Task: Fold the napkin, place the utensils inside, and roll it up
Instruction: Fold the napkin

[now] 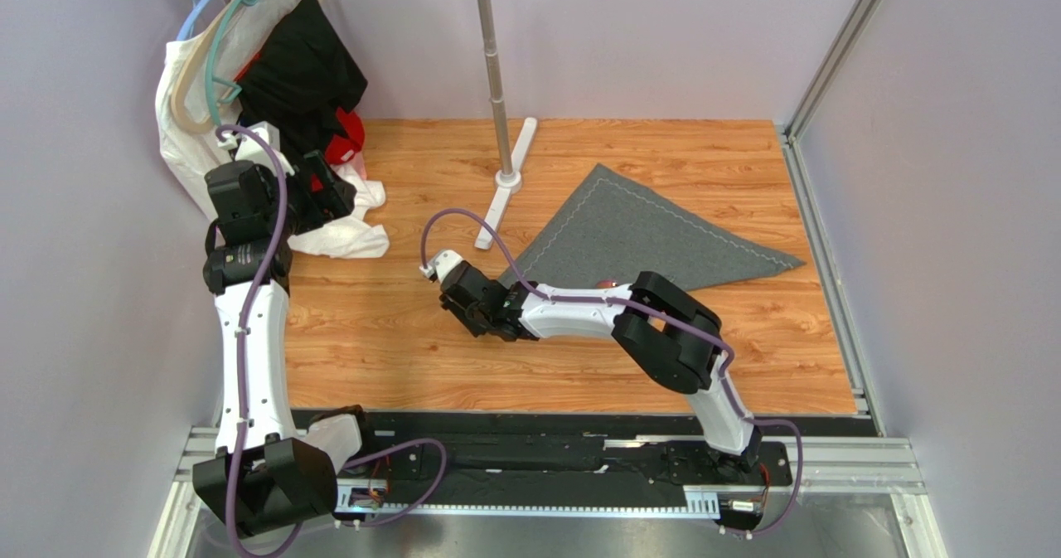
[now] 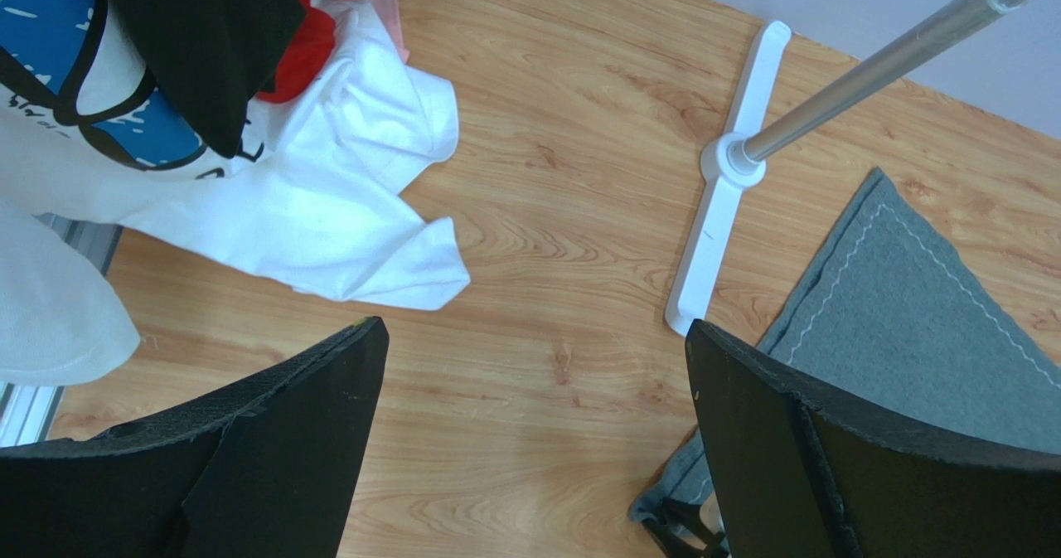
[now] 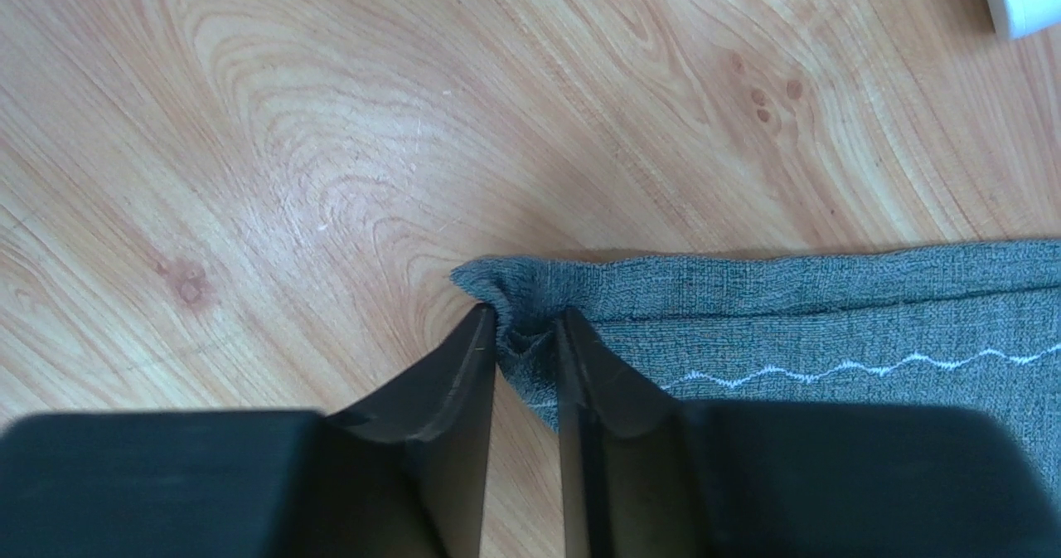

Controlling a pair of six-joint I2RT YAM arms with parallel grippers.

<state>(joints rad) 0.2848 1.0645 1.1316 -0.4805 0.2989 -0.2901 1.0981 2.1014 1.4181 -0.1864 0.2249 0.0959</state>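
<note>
The dark grey napkin (image 1: 635, 235) lies on the wooden table as a folded triangle with a pale stitched line along its edges. My right gripper (image 1: 477, 307) is low over the napkin's left corner. In the right wrist view the gripper (image 3: 523, 328) is shut on that bunched corner of the napkin (image 3: 810, 322). My left gripper (image 1: 318, 191) is wide open and empty above the table, next to the hanging clothes. In the left wrist view the left gripper (image 2: 536, 372) frames bare wood, with the napkin (image 2: 909, 322) to its right. The reddish end of a utensil is in view on the napkin, beside my right arm.
A metal rack pole (image 1: 492, 61) stands on a white base (image 1: 511, 179) just left of the napkin, and the base also shows in the left wrist view (image 2: 722, 210). White, black and red clothes (image 1: 287, 110) hang at the back left, and a white garment (image 2: 336, 210) spills onto the table.
</note>
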